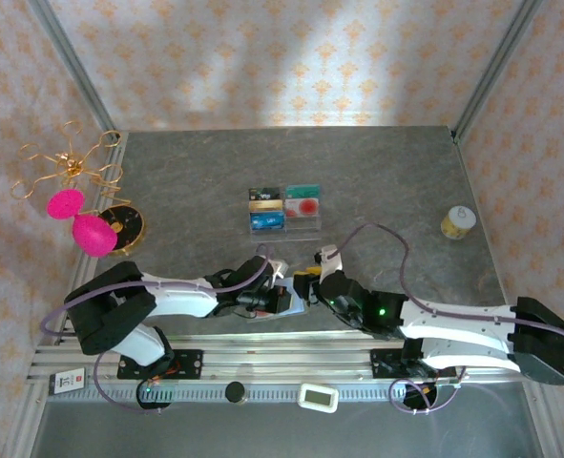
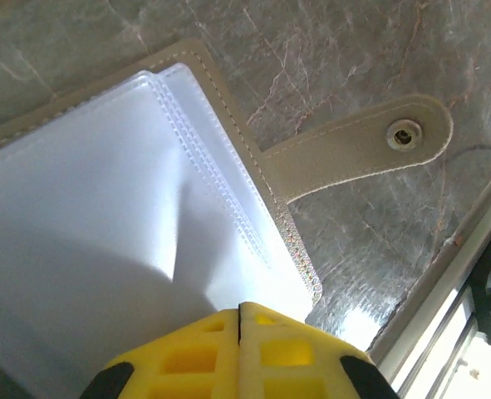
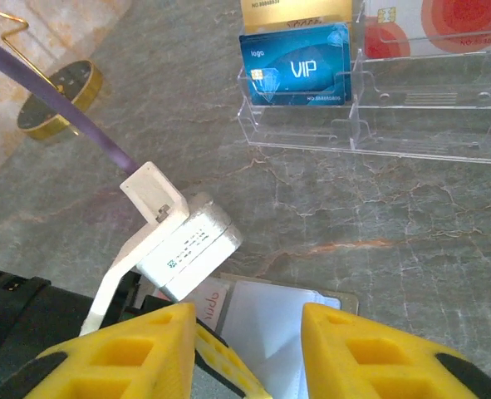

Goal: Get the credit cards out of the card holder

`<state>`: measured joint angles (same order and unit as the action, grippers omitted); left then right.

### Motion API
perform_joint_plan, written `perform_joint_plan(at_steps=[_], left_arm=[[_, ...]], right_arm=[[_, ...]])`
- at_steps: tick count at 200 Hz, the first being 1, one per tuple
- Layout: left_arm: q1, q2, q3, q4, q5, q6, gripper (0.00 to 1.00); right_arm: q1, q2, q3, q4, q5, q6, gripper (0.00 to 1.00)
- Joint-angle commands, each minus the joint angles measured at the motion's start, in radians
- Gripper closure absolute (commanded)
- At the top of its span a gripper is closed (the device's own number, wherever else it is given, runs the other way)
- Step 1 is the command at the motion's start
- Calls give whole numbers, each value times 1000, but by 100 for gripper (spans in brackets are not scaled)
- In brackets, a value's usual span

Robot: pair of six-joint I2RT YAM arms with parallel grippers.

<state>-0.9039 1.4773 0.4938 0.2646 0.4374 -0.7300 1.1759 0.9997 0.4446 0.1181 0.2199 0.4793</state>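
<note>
Beside the table edge (image 2: 441, 256), left gripper (image 2: 239, 320) closed together over the card holder (image 2: 104, 208); right gripper (image 3: 247, 324) apart.

The card holder (image 2: 79, 216) is cut off at left and bottom edges.

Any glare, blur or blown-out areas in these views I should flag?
Left wrist: card holder lining washed out nearly white by glare, left gripper blurred at the bottom edge. Right wrist: blue VIP card sharp, right gripper soft. Top external: bright patch on back wall.
</note>
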Motion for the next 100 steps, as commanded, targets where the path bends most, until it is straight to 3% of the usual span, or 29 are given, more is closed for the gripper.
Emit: perform_joint_plan(at_steps=[1,14,26,61,77,100], left_arm=[[10,-145,-24,-8,-74,-10,82],[41,-257,-71,-41,-121,-21,74],[78,-337,-122,-74,-142,-30,73],[132,-438,-226,-122,-163,-30,86],[142,-440,-254,-116,-180,-25,93],[150,-426,-280,-79,-186,-12,94]], right_arm=[[-15,-12,-3,-19,-52,13,62],[-45,23,22,-12,-144,20,62],[-84,74,39,28,-283,12,62],[-106,306,155,56,-591,-38,63],[-105,385,187,67,-649,-36,63],[-105,466,228,63,-680,-33,63]])
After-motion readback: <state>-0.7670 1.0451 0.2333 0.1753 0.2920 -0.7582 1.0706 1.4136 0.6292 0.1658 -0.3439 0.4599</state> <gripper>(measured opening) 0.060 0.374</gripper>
